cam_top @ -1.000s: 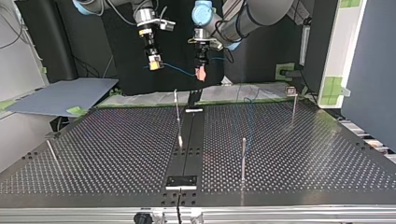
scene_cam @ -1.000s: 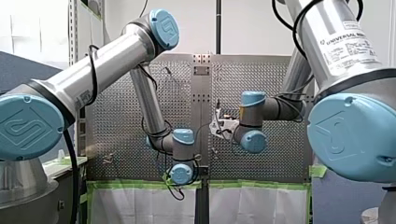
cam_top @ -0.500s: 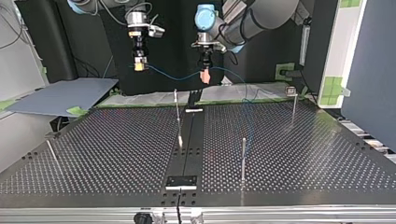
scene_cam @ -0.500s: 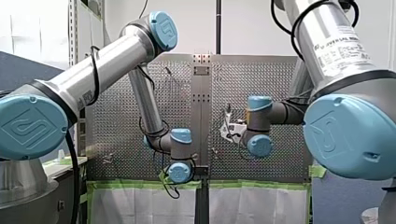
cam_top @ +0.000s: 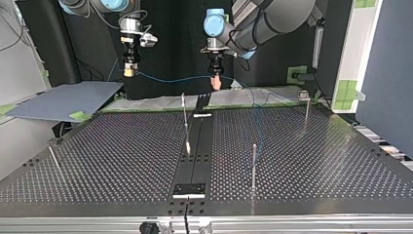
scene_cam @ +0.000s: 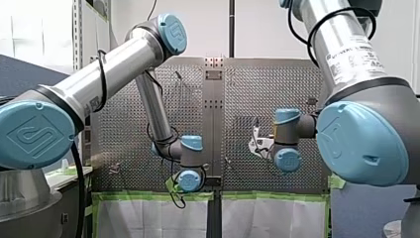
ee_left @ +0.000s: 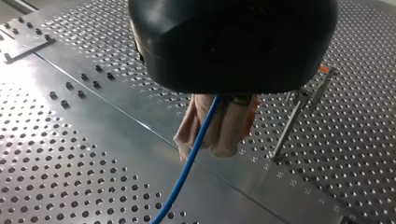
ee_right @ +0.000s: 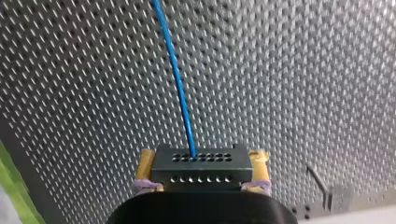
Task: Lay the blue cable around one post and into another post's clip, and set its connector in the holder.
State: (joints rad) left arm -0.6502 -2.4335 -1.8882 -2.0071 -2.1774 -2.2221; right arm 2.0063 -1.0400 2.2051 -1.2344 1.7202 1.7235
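The blue cable (ee_left: 187,168) has a smooth, faintly glossy plastic jacket. Between the matt yellow pads (ee_right: 147,163) of my right gripper (ee_right: 201,161), the connector (ee_right: 201,175) is matt black plastic. My left gripper (ee_left: 215,142) has creased, soft-looking beige pads (ee_left: 231,126). The perforated table (ee_left: 93,154) under it is satin metal, and the post (ee_left: 287,128) beside it is bare metal.

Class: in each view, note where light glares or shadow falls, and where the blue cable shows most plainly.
Left wrist view: glare streaks the perforated table, and the body of my left gripper is a dark mass. Top view: the blue cable stands out against a dark backdrop. Right wrist view: even light, with the connector plainly lit.
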